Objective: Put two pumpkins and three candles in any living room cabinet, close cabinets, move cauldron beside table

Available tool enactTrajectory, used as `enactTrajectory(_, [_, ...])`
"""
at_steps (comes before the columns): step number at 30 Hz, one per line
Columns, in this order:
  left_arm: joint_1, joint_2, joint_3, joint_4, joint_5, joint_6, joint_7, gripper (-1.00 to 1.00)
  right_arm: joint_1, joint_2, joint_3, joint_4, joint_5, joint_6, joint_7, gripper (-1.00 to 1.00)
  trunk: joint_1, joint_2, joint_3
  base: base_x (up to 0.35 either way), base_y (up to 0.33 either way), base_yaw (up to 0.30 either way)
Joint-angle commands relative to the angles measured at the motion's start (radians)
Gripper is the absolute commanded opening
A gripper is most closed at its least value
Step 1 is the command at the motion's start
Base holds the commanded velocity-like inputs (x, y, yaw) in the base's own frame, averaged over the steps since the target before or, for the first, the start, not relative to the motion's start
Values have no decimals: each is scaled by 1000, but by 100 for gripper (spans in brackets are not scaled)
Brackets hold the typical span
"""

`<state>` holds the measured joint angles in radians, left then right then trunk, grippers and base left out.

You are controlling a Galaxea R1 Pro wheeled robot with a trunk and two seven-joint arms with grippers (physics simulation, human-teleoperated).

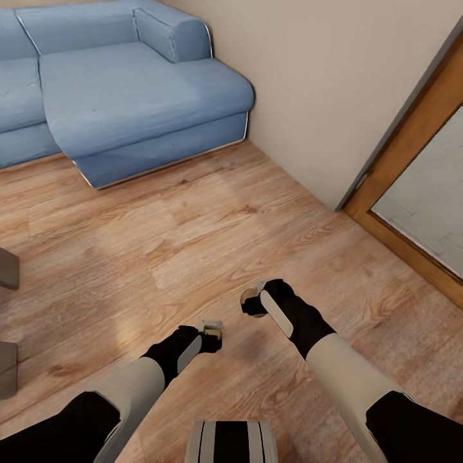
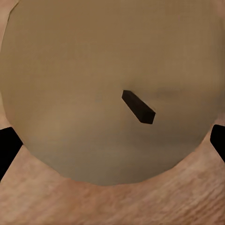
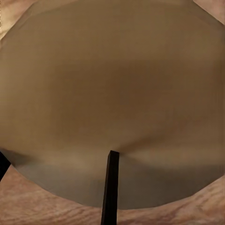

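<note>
Over the light wood plank floor (image 1: 193,244) I hold two candles low in front of me. My left gripper (image 1: 213,334) is shut on a pale candle (image 1: 211,325). In the left wrist view its round beige top (image 2: 93,93) with a short dark wick sits close up between the black fingertips (image 2: 7,147). My right gripper (image 1: 252,305) is shut on a second candle (image 1: 247,298). In the right wrist view that candle's olive-beige top (image 3: 112,93) and dark wick loom close. The pumpkins, cauldron and cabinet are out of view.
A blue corner sofa (image 1: 128,90) stands at the back left against a beige wall (image 1: 334,83). A wooden door frame with a glass pane (image 1: 418,193) runs along the right. Grey slab legs (image 1: 6,267) poke in at the left edge.
</note>
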<state>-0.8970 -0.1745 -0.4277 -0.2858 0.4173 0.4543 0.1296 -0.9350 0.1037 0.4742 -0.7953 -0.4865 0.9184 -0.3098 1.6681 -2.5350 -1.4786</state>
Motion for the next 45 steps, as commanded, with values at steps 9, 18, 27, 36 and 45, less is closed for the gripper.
enactTrajectory(9, [0,0,-5,-1,11,2,8,100,-1,3,3,-1,-10,2,-11,-100,0,0,-1,0,0,0])
enactTrajectory(18, [0,0,-5,-1,11,1,8,100,-1,7,3,-1,-10,2,-11,-100,0,0,-1,93,0,0])
enactTrajectory(27, [0,0,-5,-1,11,1,8,100,-1,7,3,-1,-10,2,-11,-100,0,0,-1,25,0,0])
enactTrajectory(36, [0,0,-5,-1,11,1,8,-100,-1,7,4,-1,-10,2,-11,-100,0,0,-1,0,0,0])
enactTrajectory(45, [0,0,-5,-2,13,1,8,-100,-1,6,3,5,-10,1,-11,-100,-1,0,3,0,0,0])
